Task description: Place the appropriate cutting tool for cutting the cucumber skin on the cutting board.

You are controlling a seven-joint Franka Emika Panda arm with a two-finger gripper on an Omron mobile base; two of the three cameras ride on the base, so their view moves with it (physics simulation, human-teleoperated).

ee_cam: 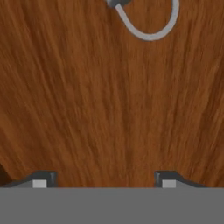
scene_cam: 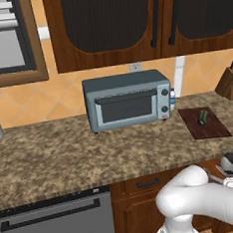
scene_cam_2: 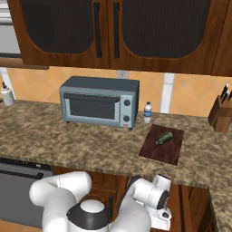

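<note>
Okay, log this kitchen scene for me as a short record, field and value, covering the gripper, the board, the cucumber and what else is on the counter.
gripper: open, nothing between the fingertips, facing a brown wood surface at close range
cutting board: flat on the counter, right of the toaster oven
cucumber: lying on the cutting board, toward its far half
toaster oven: on the counter against the wall, door closed
water bottle: upright between the toaster oven and the cutting board
knife block: far right on the counter, handles sticking up
cutting tool on board: none yet
</note>
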